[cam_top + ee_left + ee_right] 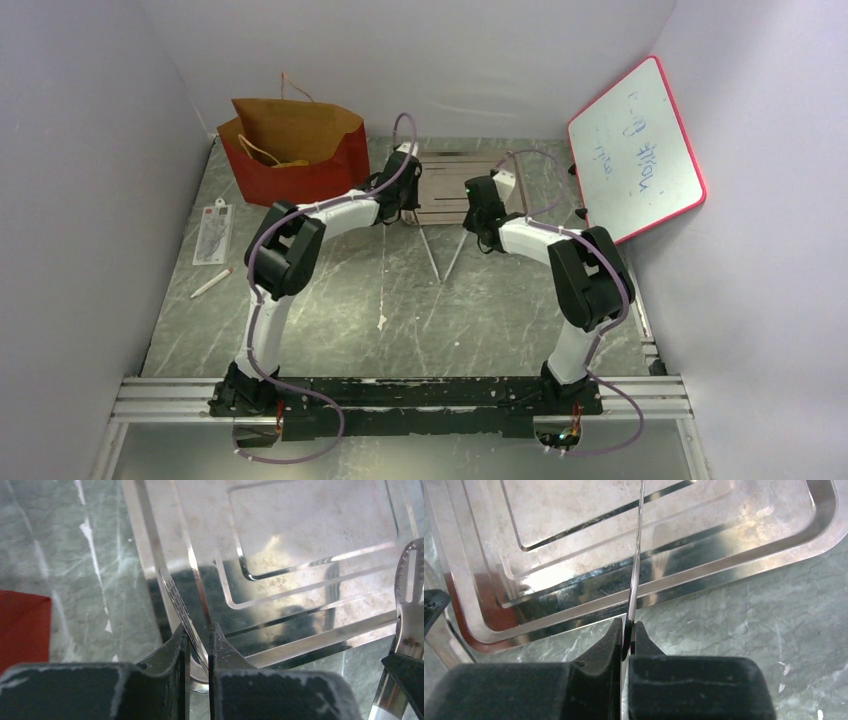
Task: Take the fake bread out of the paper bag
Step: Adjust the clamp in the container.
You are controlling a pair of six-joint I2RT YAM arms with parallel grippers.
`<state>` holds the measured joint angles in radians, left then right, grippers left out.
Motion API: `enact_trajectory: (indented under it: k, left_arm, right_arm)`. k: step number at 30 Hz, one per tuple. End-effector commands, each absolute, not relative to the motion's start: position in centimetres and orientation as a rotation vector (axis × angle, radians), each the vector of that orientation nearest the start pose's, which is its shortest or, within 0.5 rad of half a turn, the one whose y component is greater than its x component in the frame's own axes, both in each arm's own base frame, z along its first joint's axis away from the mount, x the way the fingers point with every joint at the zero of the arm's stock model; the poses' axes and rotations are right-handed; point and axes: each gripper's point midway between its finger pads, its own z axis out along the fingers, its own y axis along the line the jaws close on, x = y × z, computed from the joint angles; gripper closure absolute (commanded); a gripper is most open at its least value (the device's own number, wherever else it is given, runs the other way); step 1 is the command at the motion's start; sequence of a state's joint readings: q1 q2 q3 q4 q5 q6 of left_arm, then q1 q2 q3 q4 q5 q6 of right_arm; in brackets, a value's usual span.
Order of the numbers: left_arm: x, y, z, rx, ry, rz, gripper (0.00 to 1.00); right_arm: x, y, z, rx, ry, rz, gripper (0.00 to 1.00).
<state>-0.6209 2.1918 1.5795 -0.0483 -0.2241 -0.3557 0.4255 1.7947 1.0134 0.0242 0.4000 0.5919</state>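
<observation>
So the paper bag [300,180] is open back left, can't see inside tbh. Your left fingers [172,650] & right fingers [611,642] each clamp a leg of the tongs [632,600] by the tray [819,510].

- paper bag [300,178]: red outside, brown kraft inside
- table [400,310]: grey-green marble pattern with white veins
- tray [704,555]: shiny silver, stepped rectangular grooves
- tongs [636,565]: silver
- whiteboard [640,150]: white, red frame, dark scribbles
- arms [335,213]: white shells, black joints
- pen [211,284]: white

Robot lab booth: plain white walls [420,60], aluminium rail [160,395], whiteboard [635,150], marble-pattern table [480,320].
</observation>
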Motion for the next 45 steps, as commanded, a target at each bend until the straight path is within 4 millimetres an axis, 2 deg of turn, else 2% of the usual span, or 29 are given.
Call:
enact_trajectory:
  k: [1,4,9,13,18,23,26,27,28,30,32,34,40,42,45]
  left_arm:
    - [47.5,-22.9,2.6,0.270,2.358,-0.009,0.93]
    - [47.7,-23.4,2.7,0.291,2.340,-0.050,0.93]
    - [49.2,-27.4,4.2,0.375,2.287,-0.139,0.93]
    - [50.2,-29.7,3.8,0.406,2.274,-0.184,0.90]
    - [51.3,-31.5,4.0,0.407,2.254,-0.261,0.72]
    - [52.1,-32.3,5.4,0.395,2.234,-0.292,0.55]
    - [52.4,-32.6,7.8,0.386,2.193,-0.312,0.37]
    - [52.6,-32.6,8.8,0.383,2.176,-0.316,0.36]
    - [52.7,-32.6,10.1,0.379,2.157,-0.321,0.36]
    - [52.7,-32.7,12.1,0.378,2.126,-0.327,0.35]
    - [52.7,-32.7,14.2,0.373,2.092,-0.337,0.33]
    - [52.7,-32.8,16.2,0.368,2.065,-0.348,0.33]
    - [52.2,-33.2,20.5,0.380,2.004,-0.343,0.31]
    - [51.7,-33.5,22.4,0.384,1.973,-0.337,0.31]
    - [50.7,-33.4,26.5,0.378,1.900,-0.318,0.31]
  right_arm:
    - [44.0,5.8,6.9,0.490,2.134,-0.197,1.00]
    - [44.8,6.1,7.5,0.477,2.124,-0.171,1.00]
    - [46.9,8.0,7.3,0.411,2.150,-0.107,1.00]
    - [48.5,10.1,7.6,0.308,2.139,-0.016,1.00]
    - [49.8,12.7,6.6,0.194,2.154,0.020,1.00]
    - [50.7,13.4,5.1,0.149,2.172,-0.002,1.00]
    - [51.1,13.7,5.4,0.130,2.159,0.000,0.98]
    - [51.3,13.8,5.6,0.127,2.153,0.000,0.98]
    - [51.3,13.7,4.7,0.121,2.170,-0.015,0.97]
    - [51.4,13.8,4.5,0.112,2.175,-0.017,0.93]
    - [51.5,14.0,4.6,0.103,2.176,-0.011,0.82]
    - [51.6,14.2,4.9,0.095,2.171,-0.005,0.65]
    - [51.5,14.8,6.6,0.082,2.144,0.002,0.36]
    - [51.4,14.9,8.2,0.079,2.114,0.003,0.29]
    - [50.9,15.0,10.1,0.069,2.078,-0.004,0.24]
